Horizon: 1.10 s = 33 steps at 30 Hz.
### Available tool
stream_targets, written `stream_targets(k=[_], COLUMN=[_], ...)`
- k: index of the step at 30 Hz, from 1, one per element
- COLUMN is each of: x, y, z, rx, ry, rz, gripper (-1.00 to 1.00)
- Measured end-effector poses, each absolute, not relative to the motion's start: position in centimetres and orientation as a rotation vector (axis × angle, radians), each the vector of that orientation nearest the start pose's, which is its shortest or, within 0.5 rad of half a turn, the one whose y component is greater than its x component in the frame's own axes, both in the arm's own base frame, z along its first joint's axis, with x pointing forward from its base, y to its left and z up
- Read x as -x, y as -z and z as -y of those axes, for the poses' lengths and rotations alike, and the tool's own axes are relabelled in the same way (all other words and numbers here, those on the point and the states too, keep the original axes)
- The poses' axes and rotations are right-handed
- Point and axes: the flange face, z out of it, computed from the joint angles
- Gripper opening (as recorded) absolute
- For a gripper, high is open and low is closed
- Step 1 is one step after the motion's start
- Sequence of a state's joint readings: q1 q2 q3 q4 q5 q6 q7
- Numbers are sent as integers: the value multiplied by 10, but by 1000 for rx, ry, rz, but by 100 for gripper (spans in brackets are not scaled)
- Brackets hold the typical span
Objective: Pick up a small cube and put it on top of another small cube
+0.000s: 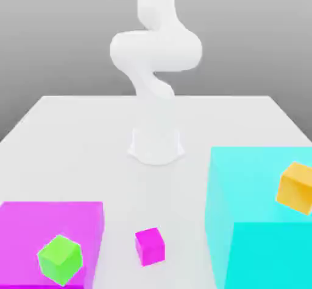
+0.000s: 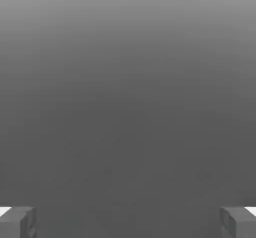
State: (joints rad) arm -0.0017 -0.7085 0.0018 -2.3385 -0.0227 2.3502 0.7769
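With claw [image 2: 128, 224] spread, cube [image 1: 150, 246] rests apart.

We look from the table's [image 1: 73, 129] front edge, raised and near, toward the arm's base [image 1: 156, 145]. Our hand camera looks past wide-apart fingertips [image 2: 17, 223] into plain grey; we find nothing shared.

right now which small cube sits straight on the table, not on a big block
The small magenta cube. The green cube rests on the magenta block, the orange cube on the cyan block.
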Motion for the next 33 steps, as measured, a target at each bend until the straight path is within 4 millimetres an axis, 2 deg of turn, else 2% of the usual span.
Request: stream_targets(k=[5, 8, 11, 16, 22, 28, 29, 33], x=[-436, -454, -463, -457, -419, -412, -412, -412], y=[-559, -494, -429, -323, -208, -138, -131, -131], z=[3, 6, 10, 14, 13, 13, 13, 13], rx=[2715, 2810, 2893, 2998, 3063, 3067, 3068, 3068], ry=[798, 684, 559, 330, 44, 1, 0, -1], rz=[-983, -949, -906, -818, -694, -676, -675, -675], gripper=[0, 0, 0, 0, 0, 0, -100, -100])
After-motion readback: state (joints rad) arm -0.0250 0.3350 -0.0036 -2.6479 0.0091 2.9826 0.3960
